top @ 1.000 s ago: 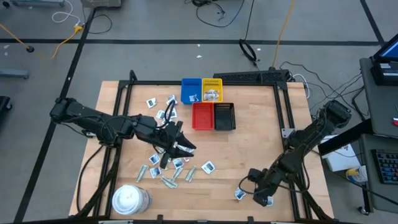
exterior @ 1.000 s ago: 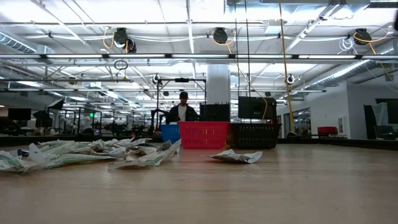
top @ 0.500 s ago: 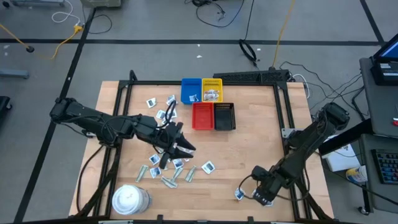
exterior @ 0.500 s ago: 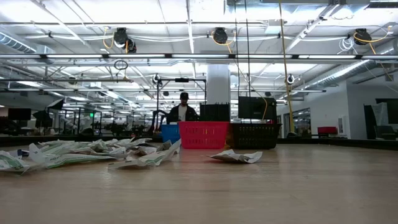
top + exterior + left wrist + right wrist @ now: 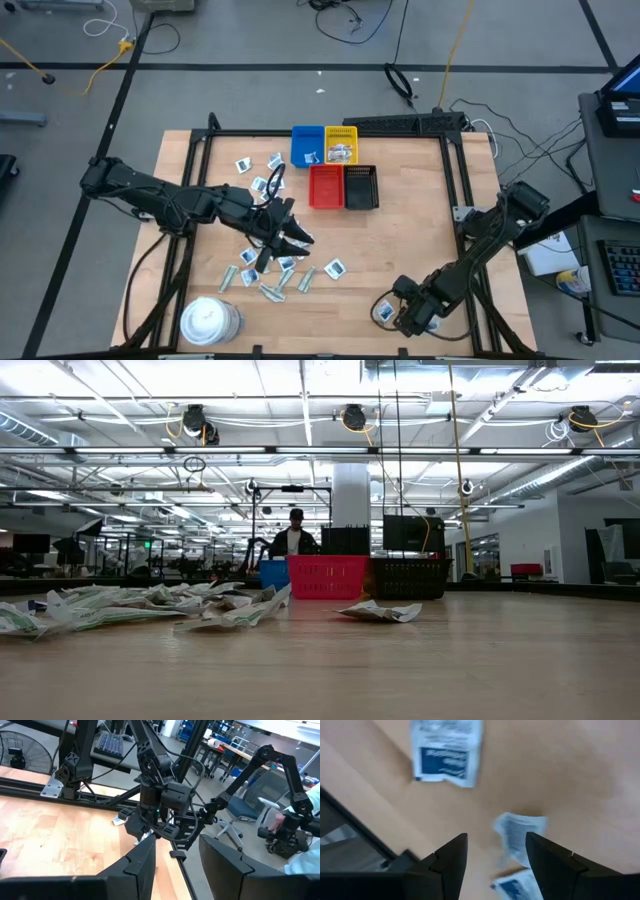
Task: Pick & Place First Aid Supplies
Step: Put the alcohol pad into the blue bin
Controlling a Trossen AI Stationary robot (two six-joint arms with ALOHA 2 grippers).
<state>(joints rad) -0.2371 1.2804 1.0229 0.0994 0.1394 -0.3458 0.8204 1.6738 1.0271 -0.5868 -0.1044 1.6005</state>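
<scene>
wood tabletop (image 5: 410,240) is seen from above with packets (image 5: 275,262) scattered mid-left, a few more near the front right edge (image 5: 383,312), a white tub (image 5: 208,322) at the front left, and four trays (image 5: 336,170) at the back. the left gripper (image 5: 290,238) hangs over the main scatter; in its wrist view its fingers (image 5: 142,862) stand apart with nothing seen between them. the right gripper (image 5: 405,318) is low at the front right, beside the stray packets; its wrist view shows the fingers (image 5: 451,860) parted, a small packet (image 5: 520,834) lying in the gap between them and a blue-marked one (image 5: 447,751) beyond. the step in hand is judged to be a pick by the right arm: next, the jaws must be lowered around that packet and closed, then carried to a tray. only the right wrist view shows these packets closely; the low view shows neither gripper, only the heap (image 5: 150,608), the trays and a person (image 5: 293,538) far behind.
</scene>
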